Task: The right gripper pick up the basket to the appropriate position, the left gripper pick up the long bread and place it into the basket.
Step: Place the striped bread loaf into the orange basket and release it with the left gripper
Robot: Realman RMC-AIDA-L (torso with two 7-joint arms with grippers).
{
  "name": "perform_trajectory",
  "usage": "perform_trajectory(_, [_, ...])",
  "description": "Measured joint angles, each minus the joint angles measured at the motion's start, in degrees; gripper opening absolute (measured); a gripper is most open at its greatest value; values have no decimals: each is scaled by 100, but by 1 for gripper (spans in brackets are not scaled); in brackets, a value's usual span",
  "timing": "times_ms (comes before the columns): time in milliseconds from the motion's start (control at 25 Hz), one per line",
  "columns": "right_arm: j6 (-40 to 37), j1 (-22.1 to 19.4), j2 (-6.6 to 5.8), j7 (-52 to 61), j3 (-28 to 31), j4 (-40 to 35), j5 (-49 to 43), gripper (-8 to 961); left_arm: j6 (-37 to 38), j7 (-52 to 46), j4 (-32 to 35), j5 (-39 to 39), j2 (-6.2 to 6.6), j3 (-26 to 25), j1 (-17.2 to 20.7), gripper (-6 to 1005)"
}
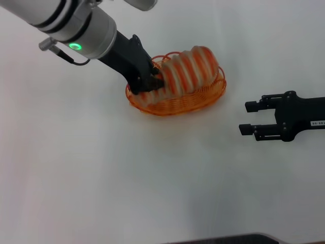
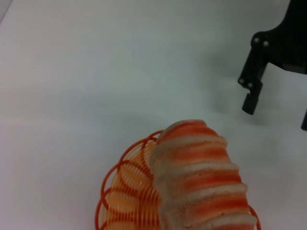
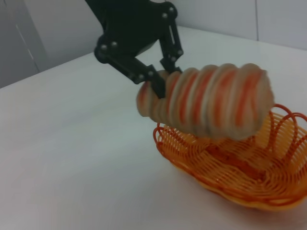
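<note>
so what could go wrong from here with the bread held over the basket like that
The left gripper grips the long bread near one end only, so the free end could sag or twist out. The loaf hangs above the basket, not yet in it; released now it might bounce off the looped rim and roll onto the table. The right gripper is open and apart, so nothing steadies the light basket.

My left claw sits at the basket's left end, closed around the near end of the long bread. From that claw the bread stretches away to the right, held above the basket's floor along its length, clear of it in the right wrist view. My right claw rests over the counter, apart from the basket on its right.
</note>
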Motion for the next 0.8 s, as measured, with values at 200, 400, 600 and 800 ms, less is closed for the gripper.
perform_trajectory(200, [5,9,-5,6,-24,0,-59,689,-504,-45,-125,-112,1,315,82,174])
perform_trajectory(400, [39,11,-5,12,-37,0,-107,689,-703,-114,-156,-114,3,489,123,166])
perform_trajectory(600, [71,9,-5,16,-37,0,-119,689,-1075,-563,-89,-68,6,840,223,177])
perform_trajectory(800, [73,32,-4,61,-37,0,-119,689,-1158,-905,-126,-58,21,821,197,270])
